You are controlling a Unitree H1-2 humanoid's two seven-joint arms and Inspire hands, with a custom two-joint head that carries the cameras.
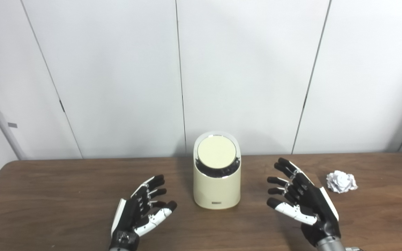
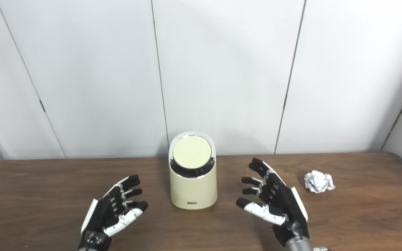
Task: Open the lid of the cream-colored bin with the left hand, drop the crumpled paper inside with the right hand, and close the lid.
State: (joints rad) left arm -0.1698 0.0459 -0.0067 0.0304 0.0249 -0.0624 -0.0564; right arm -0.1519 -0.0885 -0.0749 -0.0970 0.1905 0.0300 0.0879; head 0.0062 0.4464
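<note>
Cream-colored bin (image 1: 216,181) at table (image 1: 65,195) centre w/ lid (image 1: 216,152) closed, crumpled paper (image 1: 341,181) lying to its right; we see left hand (image 1: 139,214) & right hand (image 1: 304,200) empty, fingers apart—all steps remain.

The left robot hand (image 1: 140,212) sits at the lower left of the frame, fingers spread, holding nothing. The right robot hand (image 1: 300,198) sits at the lower right, palm inward, likewise spread and empty.
</note>
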